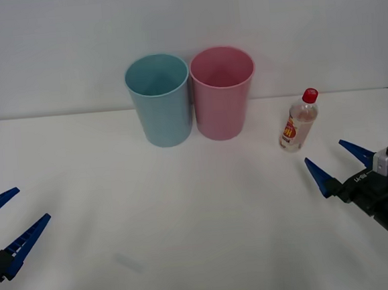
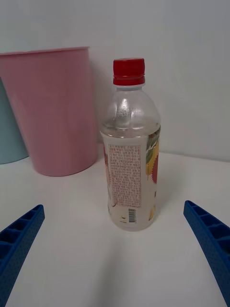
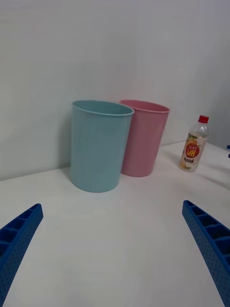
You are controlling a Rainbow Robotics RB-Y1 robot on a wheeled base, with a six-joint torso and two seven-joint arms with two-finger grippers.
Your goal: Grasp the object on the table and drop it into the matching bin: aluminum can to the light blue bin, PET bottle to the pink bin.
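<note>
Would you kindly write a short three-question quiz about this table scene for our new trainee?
1. True or false: the bottle stands upright on the table.
2. Which bin stands nearer the bottle: A) the light blue bin, B) the pink bin?
3. Fill in: the right gripper, just short of the bottle, has its fingers ____, as has the left gripper.

Key: 1 true; 2 B; 3 open.

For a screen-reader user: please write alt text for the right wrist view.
A small clear PET bottle with a red cap stands upright on the white table, beyond the tips of the open blue fingers of the right claw. Behind it stand the pink bin and the light blue bin's edge.
</note>
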